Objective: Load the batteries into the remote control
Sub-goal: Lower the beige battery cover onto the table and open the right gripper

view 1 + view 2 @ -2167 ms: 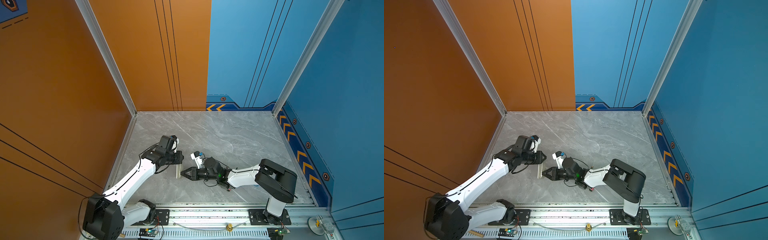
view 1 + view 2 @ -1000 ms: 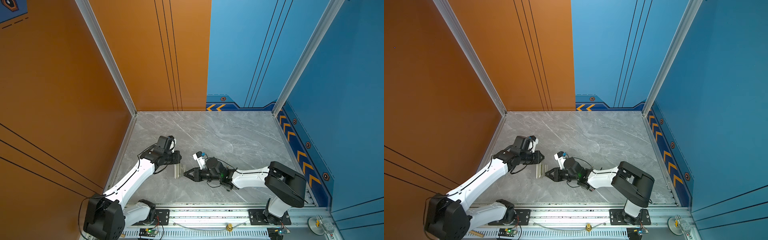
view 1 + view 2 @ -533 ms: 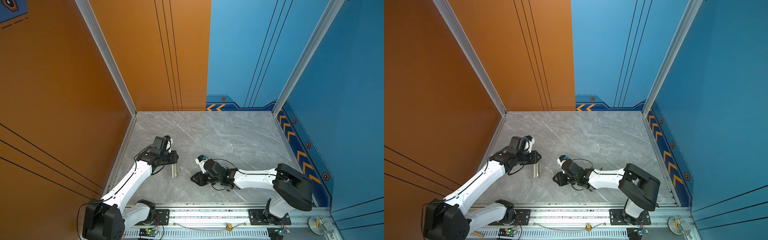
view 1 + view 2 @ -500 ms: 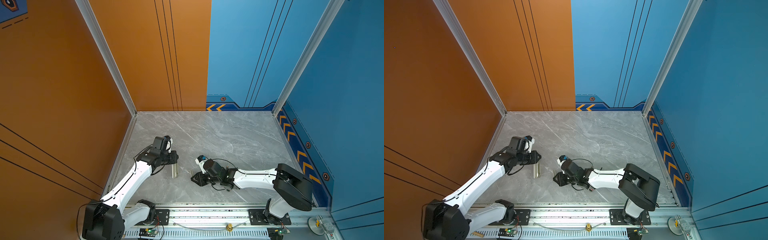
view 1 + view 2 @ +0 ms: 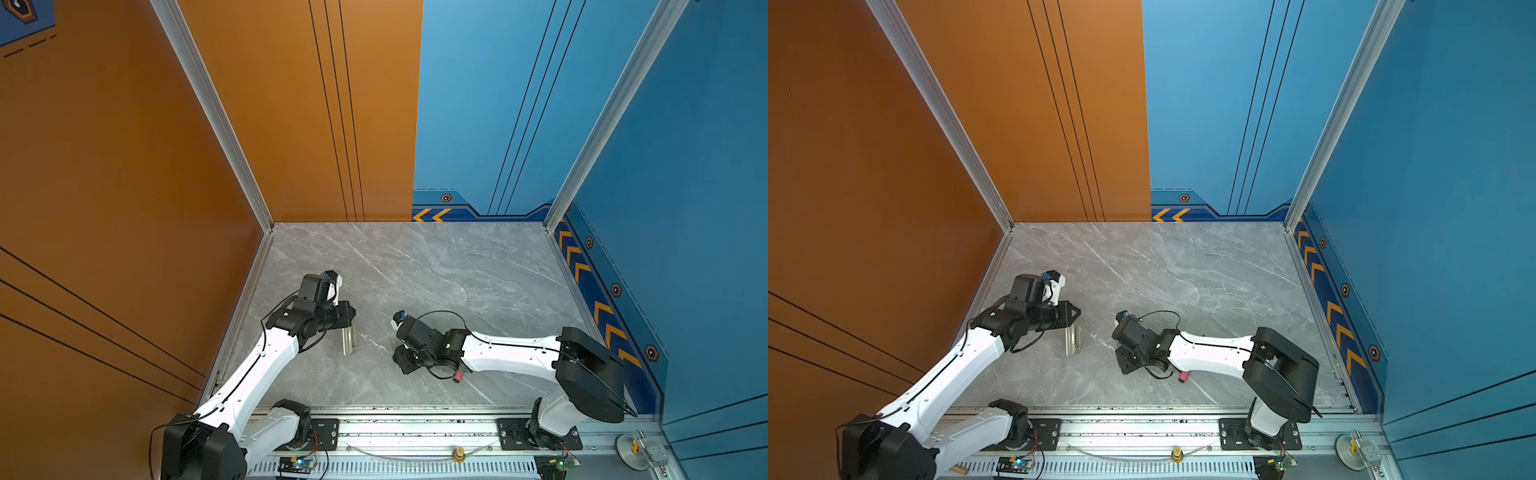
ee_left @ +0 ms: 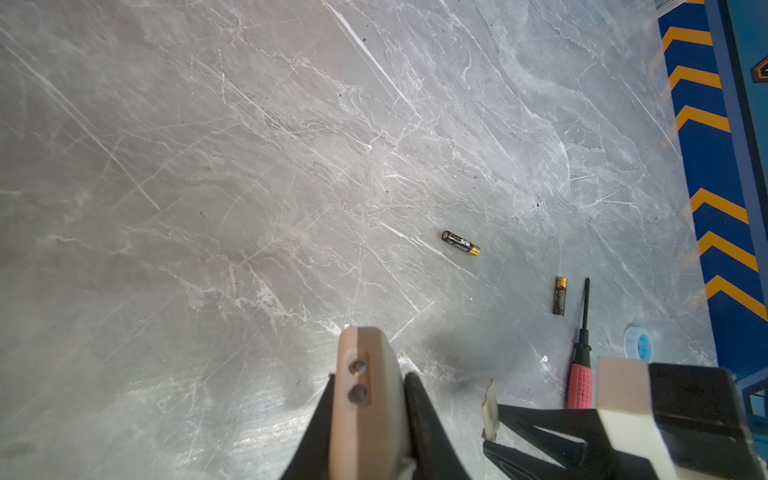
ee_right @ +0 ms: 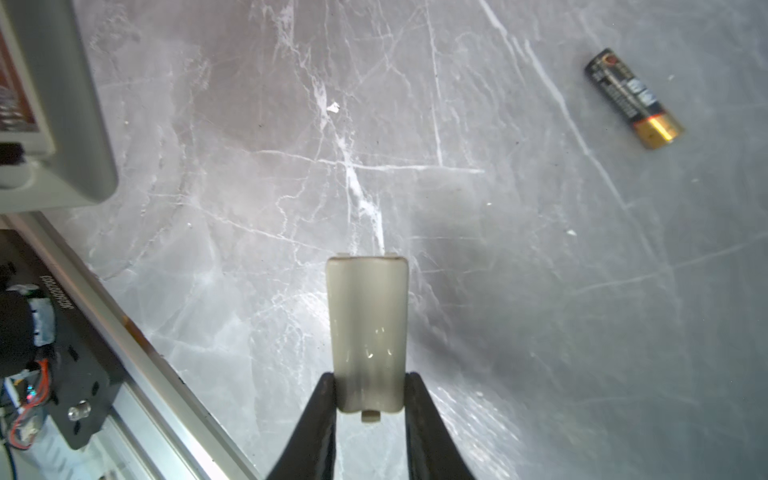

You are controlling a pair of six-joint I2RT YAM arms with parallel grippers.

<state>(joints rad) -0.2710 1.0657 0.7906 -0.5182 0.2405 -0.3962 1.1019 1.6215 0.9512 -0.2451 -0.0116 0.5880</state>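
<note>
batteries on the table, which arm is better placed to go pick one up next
Right, probably. The left gripper is shut on the remote control. The right gripper grips only the battery cover, which it could set down, and one battery lies loose on the table nearby.

Two overhead views (near-identical); two close wrist views

Grey marble-veined floor [image 5: 415, 266] between orange wall [image 5: 124, 166] and blue wall [image 5: 685, 166], yellow chevron skirting [image 5: 598, 309].

Left gripper [image 5: 348, 316] holds remote control [image 5: 348, 343] over table [image 5: 457, 270].
</note>
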